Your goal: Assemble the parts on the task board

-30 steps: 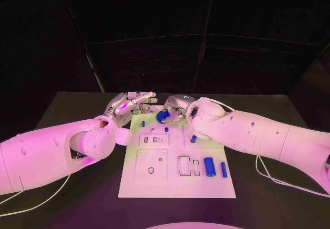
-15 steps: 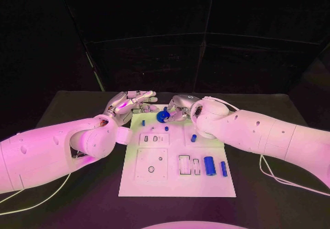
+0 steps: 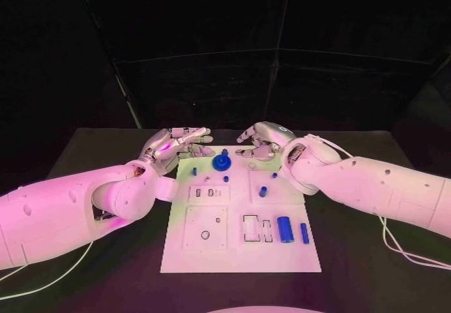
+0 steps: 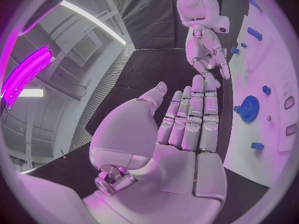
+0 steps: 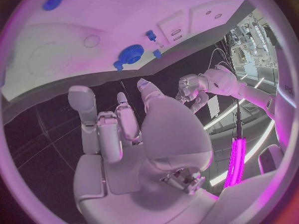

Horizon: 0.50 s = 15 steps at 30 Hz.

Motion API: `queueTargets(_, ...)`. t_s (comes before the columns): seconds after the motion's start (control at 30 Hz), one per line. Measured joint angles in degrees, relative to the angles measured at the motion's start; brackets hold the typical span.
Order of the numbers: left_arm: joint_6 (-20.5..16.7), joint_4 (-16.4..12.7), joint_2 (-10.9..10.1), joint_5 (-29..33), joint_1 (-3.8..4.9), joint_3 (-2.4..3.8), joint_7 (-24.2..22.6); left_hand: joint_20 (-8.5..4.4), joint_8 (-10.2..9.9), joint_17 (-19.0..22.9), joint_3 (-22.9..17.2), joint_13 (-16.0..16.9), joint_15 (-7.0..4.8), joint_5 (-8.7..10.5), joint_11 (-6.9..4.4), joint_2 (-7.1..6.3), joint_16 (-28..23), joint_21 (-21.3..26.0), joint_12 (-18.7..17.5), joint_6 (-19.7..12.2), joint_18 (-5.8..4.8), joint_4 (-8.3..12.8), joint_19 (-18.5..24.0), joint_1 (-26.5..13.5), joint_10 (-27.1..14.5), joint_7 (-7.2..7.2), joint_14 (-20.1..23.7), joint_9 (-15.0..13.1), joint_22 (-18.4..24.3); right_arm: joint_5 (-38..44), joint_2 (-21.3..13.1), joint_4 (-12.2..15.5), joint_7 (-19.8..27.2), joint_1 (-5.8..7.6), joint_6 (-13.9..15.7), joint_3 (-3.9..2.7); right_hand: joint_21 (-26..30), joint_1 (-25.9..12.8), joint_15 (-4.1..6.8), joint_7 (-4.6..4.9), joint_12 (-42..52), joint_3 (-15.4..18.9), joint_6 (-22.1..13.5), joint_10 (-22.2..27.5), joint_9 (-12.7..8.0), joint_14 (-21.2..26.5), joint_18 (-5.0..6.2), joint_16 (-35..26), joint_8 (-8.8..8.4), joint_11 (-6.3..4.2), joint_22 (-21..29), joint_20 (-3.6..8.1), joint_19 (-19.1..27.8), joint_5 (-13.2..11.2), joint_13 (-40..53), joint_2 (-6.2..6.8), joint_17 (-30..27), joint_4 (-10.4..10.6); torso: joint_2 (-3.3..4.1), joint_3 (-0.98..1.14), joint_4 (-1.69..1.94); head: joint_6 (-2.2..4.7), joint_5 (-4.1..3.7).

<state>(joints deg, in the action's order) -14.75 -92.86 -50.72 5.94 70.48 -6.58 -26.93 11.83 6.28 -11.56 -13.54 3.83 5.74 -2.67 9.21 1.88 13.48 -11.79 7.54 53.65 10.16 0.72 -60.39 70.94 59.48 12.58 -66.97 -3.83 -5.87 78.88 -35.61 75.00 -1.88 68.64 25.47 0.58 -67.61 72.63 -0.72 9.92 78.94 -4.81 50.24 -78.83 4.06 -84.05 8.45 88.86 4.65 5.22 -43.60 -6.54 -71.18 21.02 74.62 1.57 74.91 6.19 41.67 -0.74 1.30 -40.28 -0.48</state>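
Lying flat: gear [image 3: 221, 161] on task board [image 3: 188, 254]

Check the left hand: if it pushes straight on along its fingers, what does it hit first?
Probably the right hand. In the left wrist view the left hand's fingers point at it across bare table, with the blue gear and task board off to the side. Depth is unclear.

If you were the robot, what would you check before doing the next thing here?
1. Right hand holds nothing: ok, fingers apart.
2. Left hand holds nothing: ok, fingers spread.
3. Blue gear rests on the task board: ok.
4. Gear fully seated on its peg: cannot tell.
5. Both hands apart from the gear: ok.
6. Two blue cylinders lie near the board's front right, untouched: ok.
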Motion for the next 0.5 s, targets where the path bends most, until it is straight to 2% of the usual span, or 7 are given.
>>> queueTargets(0.17,-0.01,-0.15,-0.18,0.0,0.0,0.0,0.0,0.0,0.0,-0.05,0.0,0.0,0.0,0.0,0.0,0.0,0.0,0.0,0.0,0.0,0.0,0.0,0.0,0.0,0.0,0.0,0.0,0.0,0.06,-5.5,-5.87,1.03,3.97,0.04,-0.22,0.03,0.47,1.87,0.0,0.0,-0.72,-0.07,0.0,0.25,-0.06,0.0,0.0,-0.24,0.0,-0.19,0.73,0.2,0.26,-1.68,-0.64,0.87,0.0,-1.53,-0.08,0.02,-0.27,0.21,-0.42)
queueTargets(0.23,-0.01,-0.16,-0.18,0.0,0.0,-0.01,0.0,0.0,0.0,-0.05,0.0,0.0,0.0,0.0,0.0,0.0,0.0,0.0,0.0,0.0,0.0,0.0,0.0,0.0,0.0,0.0,0.0,0.0,0.06,-7.73,-8.0,0.84,5.62,0.04,-0.78,0.03,0.47,2.84,0.0,0.0,-0.72,-0.32,0.0,0.44,-0.09,0.0,0.01,-0.24,0.0,0.0,0.79,0.0,0.45,-1.68,-0.7,0.66,0.0,-2.1,-0.12,0.05,-0.38,0.26,-0.49)
queueTargets(0.37,-0.01,-0.04,0.06,0.0,0.0,0.0,0.0,0.0,0.0,-0.05,0.0,0.0,0.0,0.0,0.0,0.0,0.0,0.0,0.0,0.0,0.0,0.0,0.0,0.0,0.0,0.0,0.0,0.0,0.06,-10.67,-10.44,-0.03,8.46,0.04,-2.07,0.04,0.47,3.47,0.0,0.0,-0.72,-0.24,0.0,0.65,-0.09,0.0,0.0,-0.24,0.0,-0.21,0.79,0.0,0.45,-1.17,-0.81,1.21,0.0,-2.6,-0.13,0.23,-0.53,0.62,-0.88)
queueTargets(0.5,-0.01,0.21,0.39,0.0,0.0,-0.01,0.0,0.0,0.0,-0.04,0.0,0.0,0.0,0.0,0.0,0.0,0.0,0.0,0.0,0.0,0.0,0.0,0.0,0.0,0.0,0.0,0.0,0.0,0.06,-11.98,-11.56,-0.75,10.53,-0.02,-3.5,0.07,0.47,3.72,0.0,0.0,-1.07,-0.23,0.0,0.64,-0.08,0.0,0.0,-0.24,0.0,-0.21,0.8,0.0,0.45,-1.17,-0.93,1.46,0.0,-2.92,-0.13,0.32,-0.57,0.62,-1.41)
